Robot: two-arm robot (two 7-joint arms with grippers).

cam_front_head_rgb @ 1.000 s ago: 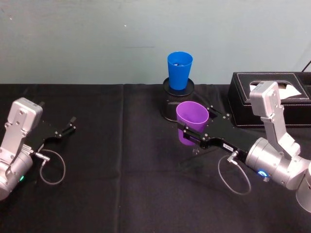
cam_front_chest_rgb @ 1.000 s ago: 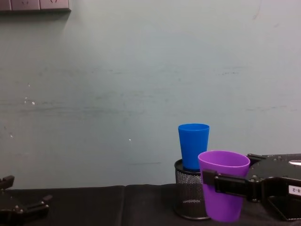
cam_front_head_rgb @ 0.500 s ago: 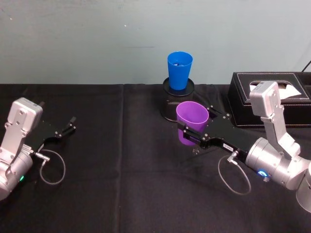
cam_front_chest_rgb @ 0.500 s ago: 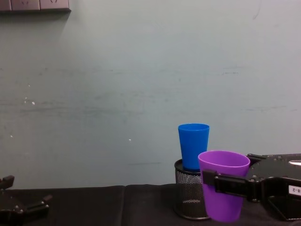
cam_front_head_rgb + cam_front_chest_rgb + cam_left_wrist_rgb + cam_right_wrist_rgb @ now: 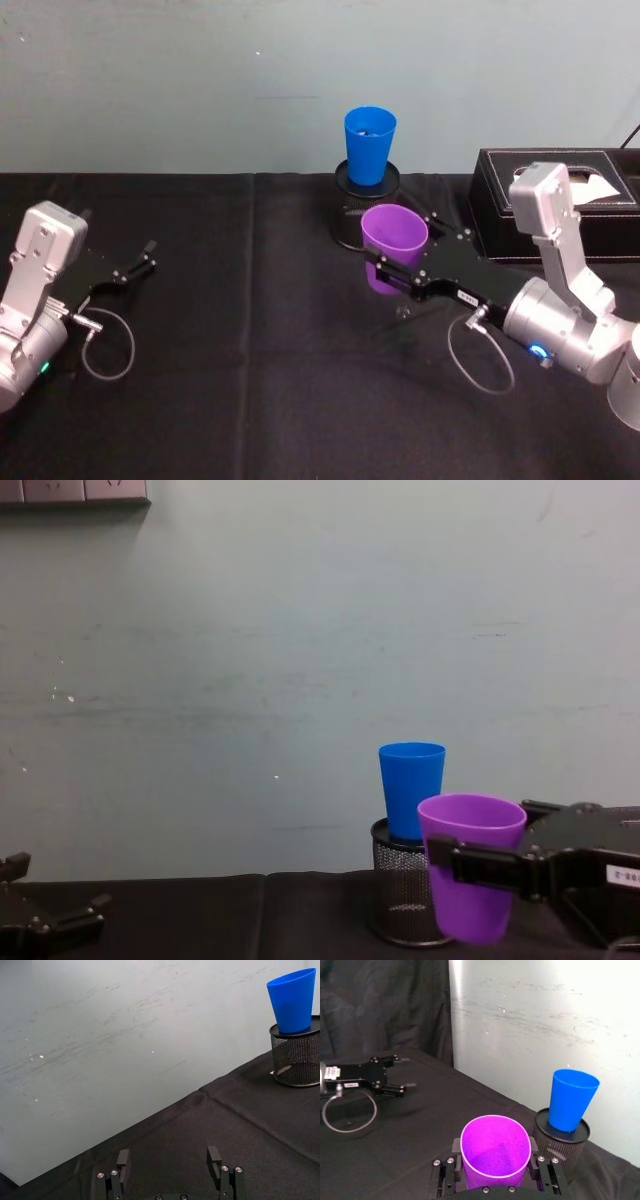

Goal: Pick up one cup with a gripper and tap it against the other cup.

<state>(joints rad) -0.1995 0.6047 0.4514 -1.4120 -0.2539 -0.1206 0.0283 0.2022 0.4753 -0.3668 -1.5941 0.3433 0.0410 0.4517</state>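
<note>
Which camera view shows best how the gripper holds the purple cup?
The right wrist view: from behind, the right gripper has one finger on each side of the purple cup. The head view shows the hold from above, farther off. The chest view shows it from the side, with one finger across the cup.

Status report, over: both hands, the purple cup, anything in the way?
Right hand shut on purple cup, held upright. Left hand open, idle. Blue cup on upturned mesh holder, just beyond; nothing between.

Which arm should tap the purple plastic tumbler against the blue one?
Right: the right gripper holds the purple plastic tumbler, close to the bright blue plastic tumbler; the left gripper sits open, far off.
</note>
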